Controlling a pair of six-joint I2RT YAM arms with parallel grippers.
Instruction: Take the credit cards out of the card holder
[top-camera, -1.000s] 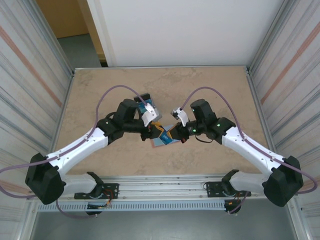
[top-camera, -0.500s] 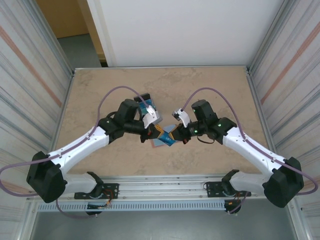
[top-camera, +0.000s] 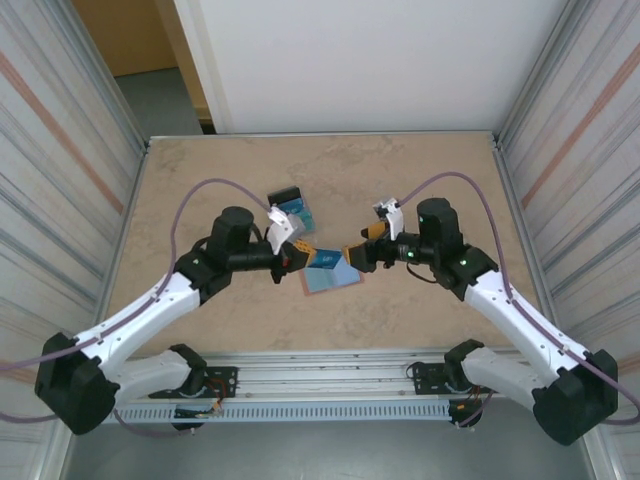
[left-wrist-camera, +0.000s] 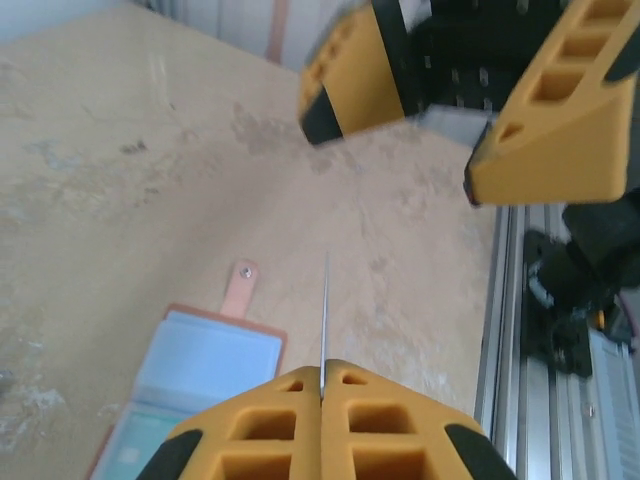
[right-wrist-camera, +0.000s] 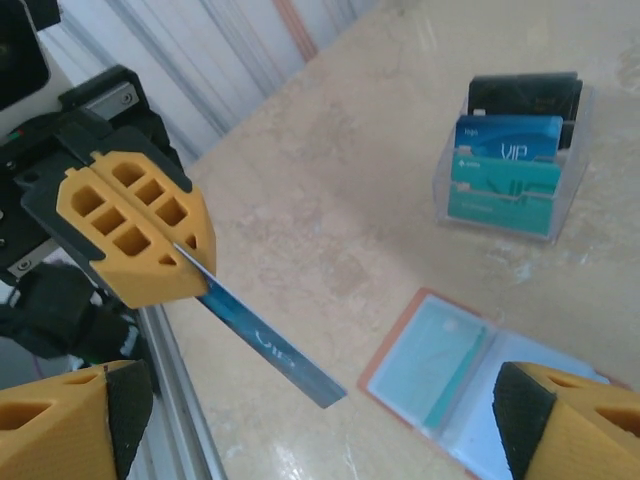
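Jaws pinch a seemingly blue credit card (right-wrist-camera: 265, 345) on left gripper (left-wrist-camera: 322, 378); right gripper (left-wrist-camera: 405, 135) wide.

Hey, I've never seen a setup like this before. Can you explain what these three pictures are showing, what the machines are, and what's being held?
These are two robot arms bolted to the near edge of a table, each ending in a two-finger gripper. One picture looks down from above and behind them; the other two come from a camera on each wrist, so each shows its own orange fingers at the bottom. The left gripper is shut on a thin blue card, holding it out toward the right gripper, which is open and holds nothing. Lying open on the table is the pink card holder, with a teal card in one pocket. Further back a clear stand holds black, blue and teal cards.
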